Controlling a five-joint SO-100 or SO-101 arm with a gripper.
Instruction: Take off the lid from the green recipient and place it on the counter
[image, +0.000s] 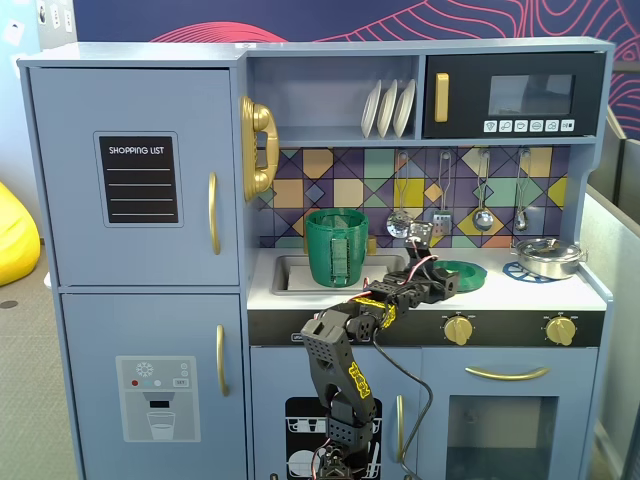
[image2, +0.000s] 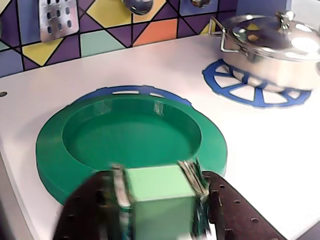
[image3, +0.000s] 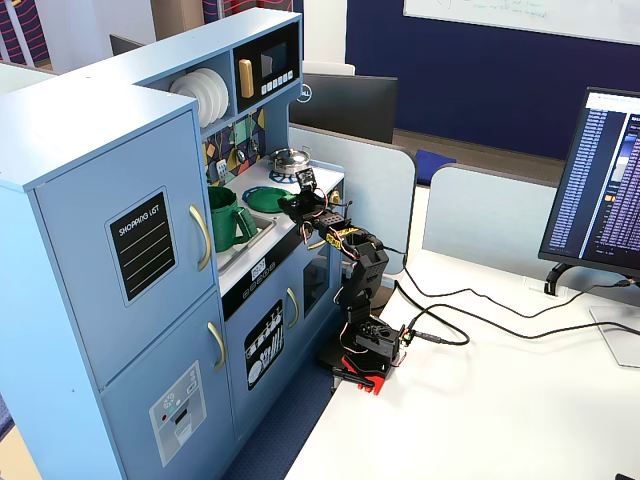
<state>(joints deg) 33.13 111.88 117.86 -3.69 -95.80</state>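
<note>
The dark green lid (image2: 135, 135) lies flat on the white counter (image2: 260, 150), over a blue burner ring. My gripper (image2: 157, 182) is shut on its light green handle block (image2: 157, 190), one jaw on each side. In a fixed view the lid (image: 465, 272) sits right of the sink, with the gripper (image: 447, 281) at its near edge. The tall green recipient (image: 337, 247) stands open in the sink, left of the arm. In the other fixed view the recipient (image3: 225, 218) and the lid (image3: 263, 199) are apart.
A silver pot with its own lid (image2: 272, 42) stands on the second burner ring, right of the green lid; it also shows in a fixed view (image: 548, 256). Utensils hang on the tiled back wall (image: 440, 190). The sink (image: 288, 272) is left of the lid.
</note>
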